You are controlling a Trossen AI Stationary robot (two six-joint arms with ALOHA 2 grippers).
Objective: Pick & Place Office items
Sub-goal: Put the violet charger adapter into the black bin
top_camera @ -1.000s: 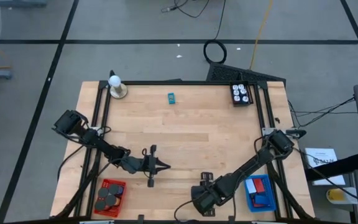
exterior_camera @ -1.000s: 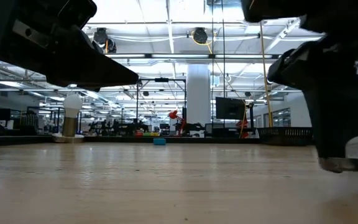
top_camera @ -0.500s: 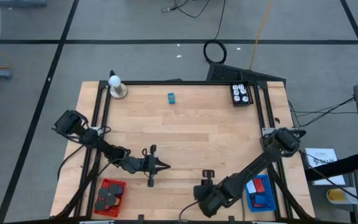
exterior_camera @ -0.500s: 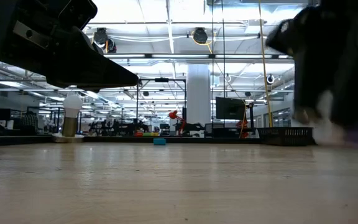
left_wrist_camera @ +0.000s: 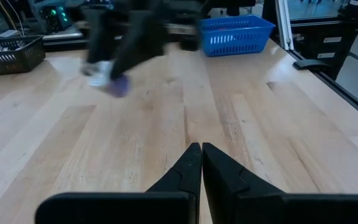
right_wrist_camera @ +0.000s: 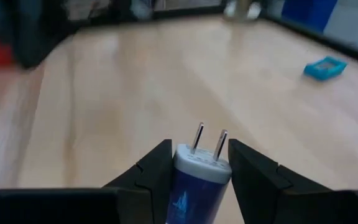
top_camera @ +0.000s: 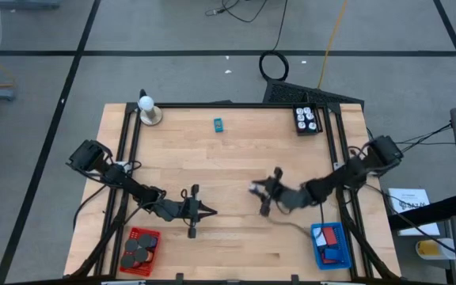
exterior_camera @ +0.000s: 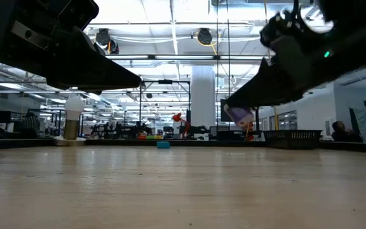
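Note:
My right gripper (top_camera: 253,188) is above the middle of the table, shut on a blue and white plug adapter (right_wrist_camera: 196,176) with two metal prongs; it also shows in the low view (exterior_camera: 239,115), well above the tabletop. My left gripper (top_camera: 210,212) is shut and empty, low over the table's near left part, beside the red mesh basket (top_camera: 141,247), which holds black discs. A teal block (top_camera: 218,123) lies flat on the table near the far edge. My right gripper pinches the adapter's blue body (right_wrist_camera: 191,186) between its two fingers (right_wrist_camera: 156,168), one on each side. The white face and the two prongs (right_wrist_camera: 209,139) stick out forward past the fingertips. The fingers reach about level toward the table's left. The adapter is lifted clear.
A blue mesh basket (top_camera: 328,244) stands at the near right corner. A black tray (top_camera: 307,119) with white pieces stands at the far right. A white ball on a tan base (top_camera: 149,111) stands at the far left corner. Bare wood lies between the two grippers.
My right gripper has swung from the table's near edge toward the middle, going up and away from the tabletop. It has carried the adapter with it, lifted clear. My left gripper has kept still.

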